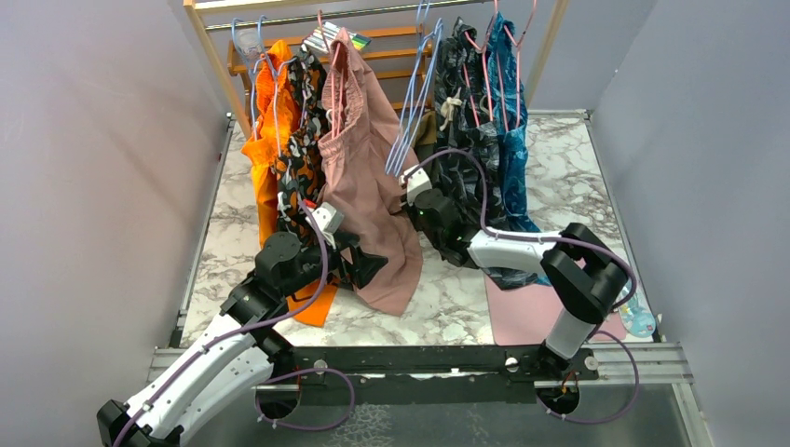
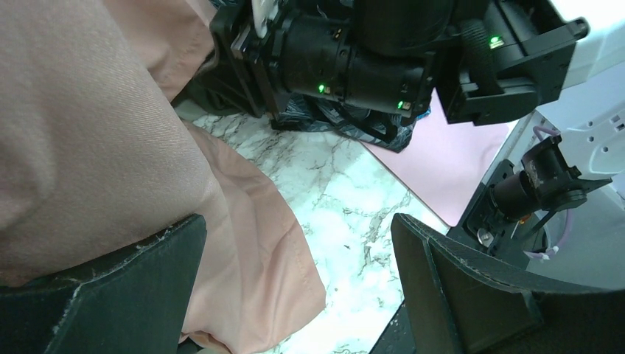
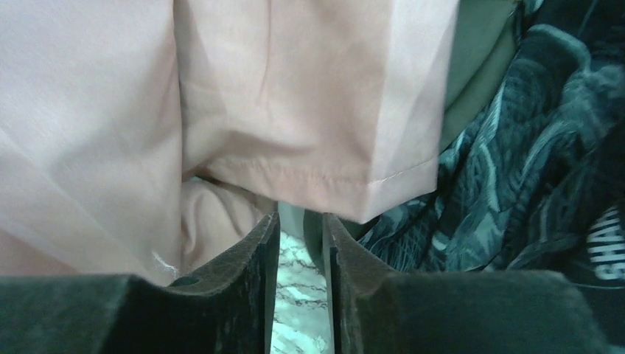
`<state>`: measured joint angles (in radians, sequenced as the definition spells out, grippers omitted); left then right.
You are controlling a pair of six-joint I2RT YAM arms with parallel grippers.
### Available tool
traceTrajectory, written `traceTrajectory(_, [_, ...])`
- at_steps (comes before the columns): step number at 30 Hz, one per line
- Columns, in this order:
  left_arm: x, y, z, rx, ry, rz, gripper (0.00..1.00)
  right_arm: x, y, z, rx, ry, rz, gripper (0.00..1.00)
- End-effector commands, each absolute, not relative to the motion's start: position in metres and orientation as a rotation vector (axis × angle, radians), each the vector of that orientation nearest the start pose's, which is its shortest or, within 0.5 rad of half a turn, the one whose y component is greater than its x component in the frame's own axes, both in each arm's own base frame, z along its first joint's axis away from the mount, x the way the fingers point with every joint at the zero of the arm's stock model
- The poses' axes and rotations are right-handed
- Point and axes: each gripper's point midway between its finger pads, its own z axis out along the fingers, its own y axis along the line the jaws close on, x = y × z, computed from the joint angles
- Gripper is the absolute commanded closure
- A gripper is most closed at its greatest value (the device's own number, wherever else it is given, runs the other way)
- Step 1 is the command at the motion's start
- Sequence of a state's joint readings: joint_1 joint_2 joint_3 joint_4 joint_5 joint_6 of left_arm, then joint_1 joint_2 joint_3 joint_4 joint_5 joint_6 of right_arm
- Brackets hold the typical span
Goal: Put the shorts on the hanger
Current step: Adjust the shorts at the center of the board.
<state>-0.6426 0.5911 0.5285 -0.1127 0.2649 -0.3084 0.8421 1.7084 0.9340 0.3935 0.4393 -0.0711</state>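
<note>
The olive-green shorts [image 3: 479, 66] show only as a strip behind the hem of the dusty-pink shorts [image 3: 295, 96]; from above a small olive patch [image 1: 428, 128] shows under the rail. Light-blue wire hangers [image 1: 410, 126] hang empty beside it; I cannot tell which one is the task's hanger. My right gripper [image 3: 301, 217] points at the pink hem, its fingers a narrow gap apart with marble and an edge of olive cloth showing between them. My left gripper [image 2: 298, 221] stands wide open well above the table, one finger [image 2: 133, 280] against the pink cloth [image 2: 88, 133], holding nothing.
The wooden rack [image 1: 216, 65] at the back carries orange shorts [image 1: 265, 140], dark grey leaf-print shorts [image 1: 466, 112] and blue clothes [image 1: 510, 130]. A pink mat [image 1: 522, 312] and a plastic bottle [image 1: 638, 321] lie at the right front. The right arm [image 2: 354, 59] is close ahead of the left wrist.
</note>
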Motion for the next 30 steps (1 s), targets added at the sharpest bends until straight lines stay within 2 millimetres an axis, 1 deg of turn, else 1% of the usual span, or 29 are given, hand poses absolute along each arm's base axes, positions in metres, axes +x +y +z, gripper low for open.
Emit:
traceTrajectory(1, [0.187,-0.213,0.229,0.518,1.726,-0.917,0.02,0.372,0.298,0.096,-0.579,1.901,0.078,0.66])
traceTrajectory(4, [0.187,-0.213,0.23,0.521,1.723,-0.92,0.02,0.372,0.294,0.085,-0.576,1.919,0.058,0.54])
traceTrajectory(5, [0.186,-0.213,0.229,0.521,1.725,-0.921,0.02,0.372,0.293,0.081,-0.577,1.927,0.05,0.51])
traceTrajectory(9, [0.186,-0.214,0.23,0.522,1.723,-0.922,0.02,0.378,0.286,0.068,-0.569,1.955,0.018,0.5])
traceTrajectory(21, [0.187,-0.214,0.227,0.525,1.734,-0.923,0.02,0.398,0.279,0.05,-0.547,1.983,-0.055,0.5])
traceTrajectory(25, [0.187,-0.214,0.227,0.525,1.735,-0.923,0.02,0.402,0.272,0.043,-0.527,1.997,-0.117,0.51])
traceTrajectory(27, [0.187,-0.214,0.227,0.525,1.735,-0.923,0.02,0.402,0.27,0.042,-0.523,2.0,-0.129,0.56])
traceTrajectory(30, [0.187,-0.215,0.228,0.526,1.734,-0.924,0.02,0.403,0.266,0.04,-0.512,2.007,-0.147,0.66])
